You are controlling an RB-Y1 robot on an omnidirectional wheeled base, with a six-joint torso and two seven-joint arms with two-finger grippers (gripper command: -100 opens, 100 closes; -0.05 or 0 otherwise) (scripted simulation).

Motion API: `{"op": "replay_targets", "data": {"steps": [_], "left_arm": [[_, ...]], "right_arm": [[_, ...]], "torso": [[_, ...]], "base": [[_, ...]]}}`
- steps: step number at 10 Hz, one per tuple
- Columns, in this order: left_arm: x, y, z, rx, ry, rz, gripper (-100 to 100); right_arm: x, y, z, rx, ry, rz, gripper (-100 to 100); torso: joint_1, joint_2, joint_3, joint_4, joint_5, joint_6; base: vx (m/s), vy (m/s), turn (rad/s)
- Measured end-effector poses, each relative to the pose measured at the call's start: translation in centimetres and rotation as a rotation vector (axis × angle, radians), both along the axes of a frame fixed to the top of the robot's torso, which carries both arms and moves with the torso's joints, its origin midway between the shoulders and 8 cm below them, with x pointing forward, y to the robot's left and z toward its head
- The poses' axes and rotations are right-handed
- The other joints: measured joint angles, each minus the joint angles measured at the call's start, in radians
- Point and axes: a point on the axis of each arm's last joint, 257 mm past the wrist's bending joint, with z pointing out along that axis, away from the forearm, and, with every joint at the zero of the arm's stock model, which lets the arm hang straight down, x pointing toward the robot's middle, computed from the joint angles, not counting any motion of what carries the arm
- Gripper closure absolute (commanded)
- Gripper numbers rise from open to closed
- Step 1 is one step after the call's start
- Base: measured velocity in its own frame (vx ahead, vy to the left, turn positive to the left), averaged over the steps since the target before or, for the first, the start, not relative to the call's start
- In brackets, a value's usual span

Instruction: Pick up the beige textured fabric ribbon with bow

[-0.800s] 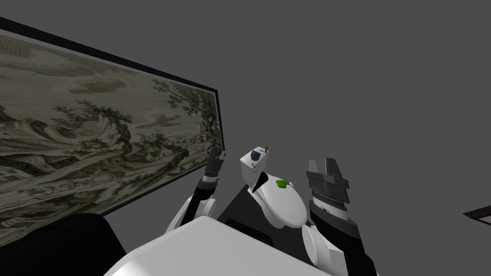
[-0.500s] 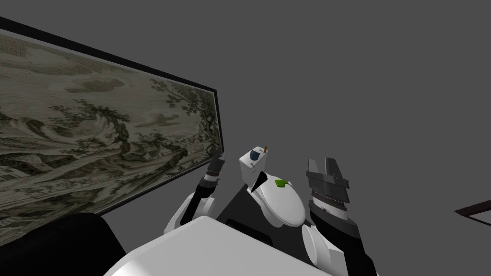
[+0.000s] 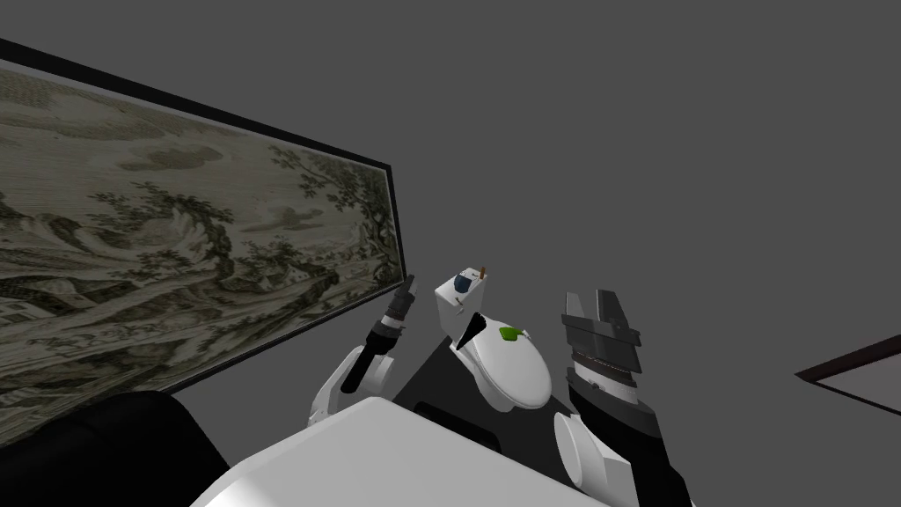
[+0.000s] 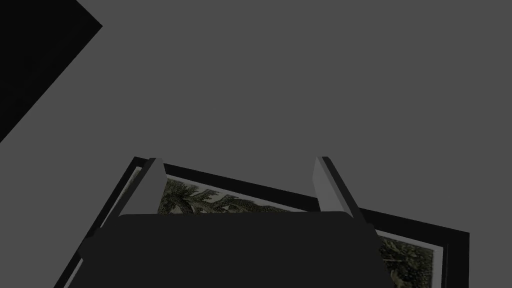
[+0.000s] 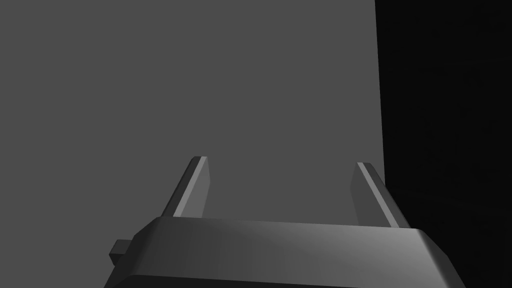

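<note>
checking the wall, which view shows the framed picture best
Head view: the framed picture shows large, landscape and black frame. Left wrist view has just its corner behind the left gripper. Right wrist view faces grey wall.

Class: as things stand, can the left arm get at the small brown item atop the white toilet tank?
No, the robot must drive closer first: the open left end effector hangs well short of the white toilet tank, and points at the dark-framed landscape picture, not the small brown item.
</note>
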Motion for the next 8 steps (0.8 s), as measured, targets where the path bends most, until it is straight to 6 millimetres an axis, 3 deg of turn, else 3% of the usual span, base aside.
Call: {"op": "replay_targets", "data": {"steps": [8], "left_arm": [[6.4, 3.5, -7.3, 0.09, 0.22, 0.052, -100]], "right_arm": [[0.0, 0.0, 0.0, 0.0, 0.0, 0.0, 0]], "torso": [[0.001, -0.001, 0.0, 0.0, 0.0, 0.0]], "base": [[-0.022, -0.067, -0.031]]}}
